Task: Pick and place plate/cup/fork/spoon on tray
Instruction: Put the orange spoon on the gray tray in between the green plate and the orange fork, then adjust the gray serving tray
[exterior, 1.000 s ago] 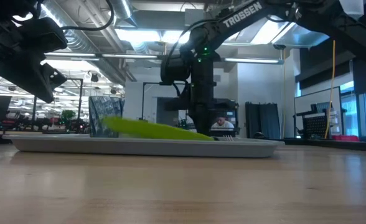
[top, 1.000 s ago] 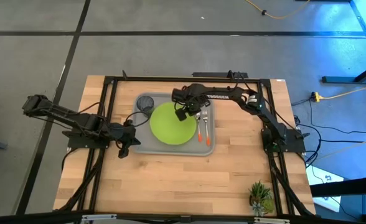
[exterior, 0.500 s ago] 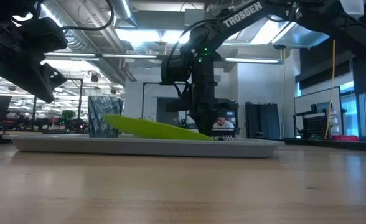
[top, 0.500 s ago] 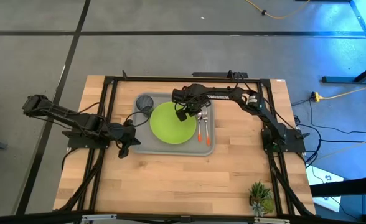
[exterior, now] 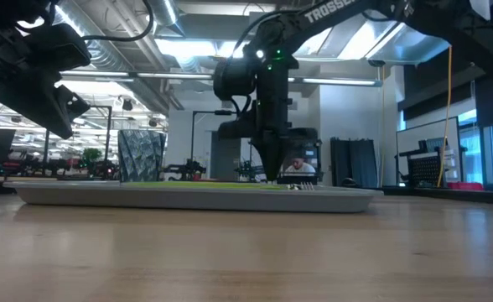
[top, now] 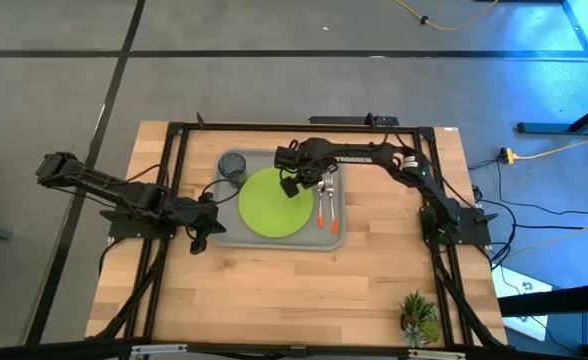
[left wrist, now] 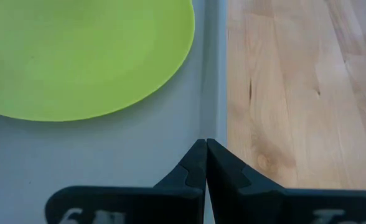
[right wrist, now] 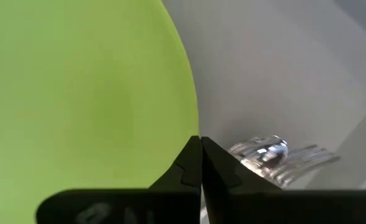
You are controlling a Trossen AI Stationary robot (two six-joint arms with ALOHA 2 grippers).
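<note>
The lime-green plate (top: 271, 203) lies flat in the middle of the light grey tray (top: 274, 240). The dark cup (top: 233, 165) stands in the tray's far left corner. The spoon (right wrist: 262, 150) and fork (right wrist: 307, 157) lie side by side, orange handles (top: 326, 213) toward the near edge, at the tray's right. My right gripper (top: 292, 186) is shut and points down at the plate's far right edge. My left gripper (top: 204, 229) is shut and empty, raised over the tray's near left rim (left wrist: 211, 93). My right gripper's shut fingertips (right wrist: 195, 155) stand at the plate's edge (right wrist: 192, 118) on the side toward the spoon, coming from above and pointing down. I cannot tell whether they touch the plate, which lies flat on the tray.
A small potted plant (top: 417, 315) stands at the table's near right corner. Black frame rails (top: 169, 180) run along the table's left, right and far sides. Bare wood (top: 294, 290) lies between the tray and the near edge.
The plate, which stood tilted with its cup-side edge raised, has dropped flat onto the tray and sits slightly farther toward the table's left. My right gripper has risen a little above it.
</note>
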